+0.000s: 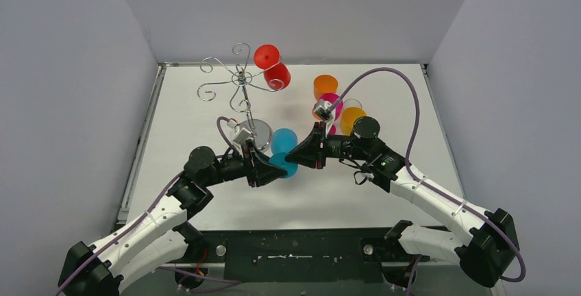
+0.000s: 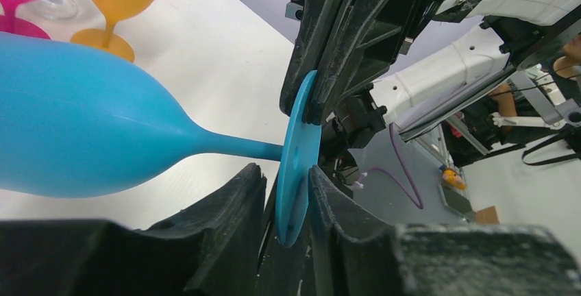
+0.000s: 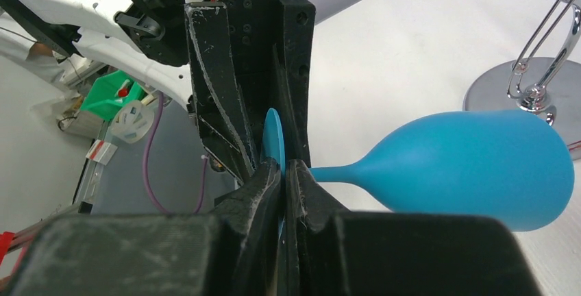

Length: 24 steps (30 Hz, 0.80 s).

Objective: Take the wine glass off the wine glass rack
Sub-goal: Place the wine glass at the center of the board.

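A blue wine glass (image 1: 283, 146) lies on its side in the air between my two grippers, its bowl (image 2: 75, 138) toward the far side. My right gripper (image 3: 284, 173) is shut on the glass's round foot (image 3: 274, 138). From the opposite side my left gripper (image 2: 288, 203) straddles that same foot (image 2: 299, 159), open, with a gap showing on one side. The wine glass rack (image 1: 241, 80) stands behind on its round shiny base (image 1: 257, 131), one red glass (image 1: 272, 66) hanging from its curled arms.
A cluster of glasses stands right of centre: an orange one (image 1: 325, 85), a pink one (image 1: 331, 104), a clear one (image 1: 351, 106) and another orange one (image 1: 353, 118). Grey walls close in the table on three sides.
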Each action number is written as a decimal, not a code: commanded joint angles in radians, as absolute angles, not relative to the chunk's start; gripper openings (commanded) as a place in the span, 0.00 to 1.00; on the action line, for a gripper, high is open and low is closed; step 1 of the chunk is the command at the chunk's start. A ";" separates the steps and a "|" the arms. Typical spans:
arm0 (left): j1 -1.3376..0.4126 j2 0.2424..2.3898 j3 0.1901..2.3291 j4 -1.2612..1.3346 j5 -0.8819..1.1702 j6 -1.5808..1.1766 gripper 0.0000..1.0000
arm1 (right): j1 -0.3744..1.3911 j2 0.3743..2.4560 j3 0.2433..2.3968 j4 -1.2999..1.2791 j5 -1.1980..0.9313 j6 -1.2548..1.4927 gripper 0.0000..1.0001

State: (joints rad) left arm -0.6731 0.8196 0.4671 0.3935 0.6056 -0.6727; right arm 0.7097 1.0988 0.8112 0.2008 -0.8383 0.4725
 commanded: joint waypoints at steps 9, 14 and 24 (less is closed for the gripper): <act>-0.696 0.817 0.465 0.525 0.608 -0.665 0.00 | 0.721 1.053 0.810 0.306 -0.837 0.451 0.20; -0.706 0.772 0.453 0.453 0.626 -0.516 0.00 | 0.698 1.024 0.885 0.110 -0.648 0.372 0.74; -0.745 0.667 0.450 0.060 0.711 0.018 0.00 | 0.348 1.076 0.920 0.072 -0.739 0.554 0.87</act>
